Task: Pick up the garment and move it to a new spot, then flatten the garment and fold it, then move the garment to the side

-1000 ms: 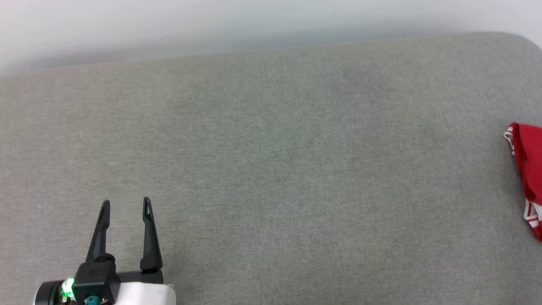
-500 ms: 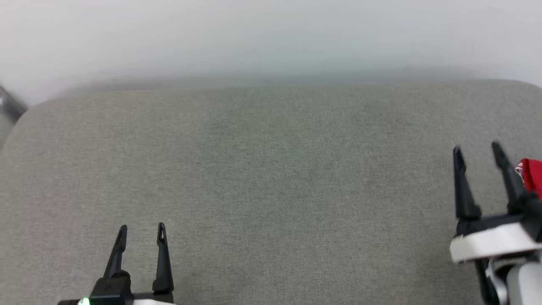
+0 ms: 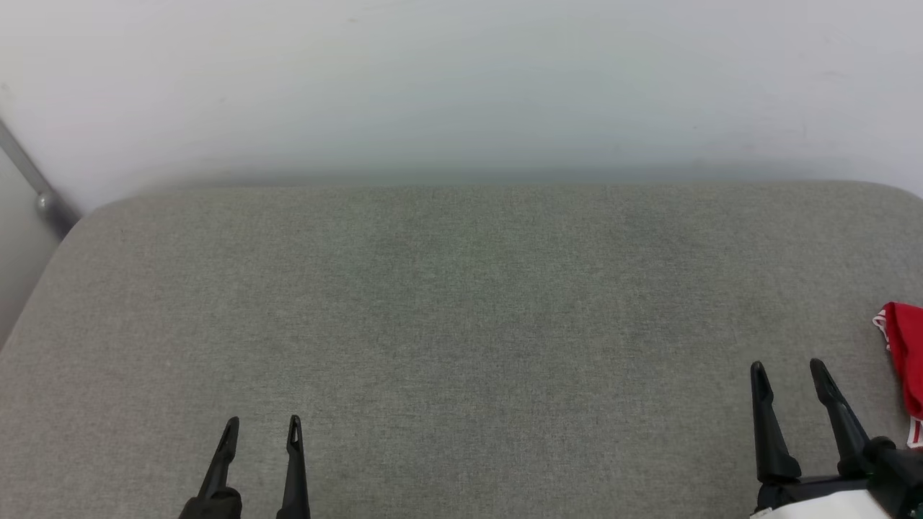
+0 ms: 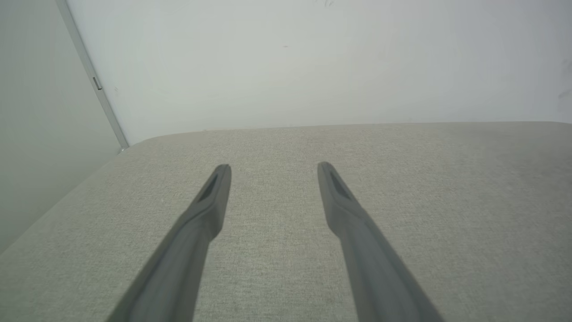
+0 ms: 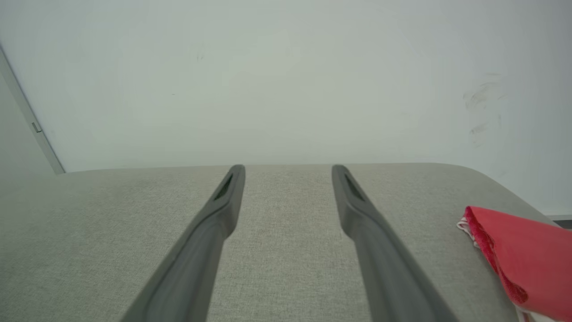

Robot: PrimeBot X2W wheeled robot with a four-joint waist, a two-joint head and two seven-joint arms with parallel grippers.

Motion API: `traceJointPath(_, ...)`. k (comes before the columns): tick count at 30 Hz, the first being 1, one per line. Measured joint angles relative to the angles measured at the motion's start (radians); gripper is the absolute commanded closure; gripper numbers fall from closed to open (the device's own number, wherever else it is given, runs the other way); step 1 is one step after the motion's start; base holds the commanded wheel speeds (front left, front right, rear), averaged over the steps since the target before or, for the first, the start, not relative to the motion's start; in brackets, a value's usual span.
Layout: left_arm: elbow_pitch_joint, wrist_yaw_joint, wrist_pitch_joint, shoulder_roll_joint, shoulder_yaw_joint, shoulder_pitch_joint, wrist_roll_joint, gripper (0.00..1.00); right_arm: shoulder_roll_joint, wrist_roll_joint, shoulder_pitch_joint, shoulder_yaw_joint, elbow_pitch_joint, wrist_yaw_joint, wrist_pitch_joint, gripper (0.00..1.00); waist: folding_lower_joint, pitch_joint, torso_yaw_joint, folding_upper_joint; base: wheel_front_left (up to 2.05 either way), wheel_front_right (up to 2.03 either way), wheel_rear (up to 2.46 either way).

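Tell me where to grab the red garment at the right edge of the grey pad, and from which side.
Probably its rounded left corner, where the red fabric garment with white trim faces the open right hand. Approach from its left, low over the grey fabric-covered pad: that folded edge looks raised, and the rest runs out of view.

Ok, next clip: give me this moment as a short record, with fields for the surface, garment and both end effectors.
surface: grey fabric, backed by a pale wall
garment: red with striped trim, far right, cut off by the picture edge
left end effector: open, empty, over bare fabric
right end effector: open, empty, left of the garment, apart from it
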Motion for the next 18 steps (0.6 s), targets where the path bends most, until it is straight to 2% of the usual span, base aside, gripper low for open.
traceJointPath(18, 0.017, -0.009, 0.000, -0.002, -0.014, 0.017, -0.009, 0.00, 0.014, 0.053, 0.113, 0.002, -0.024, 0.000, 0.000, 0.00, 0.0000, -0.041, 0.011, 0.0000, 0.00, 0.00, 0.00)
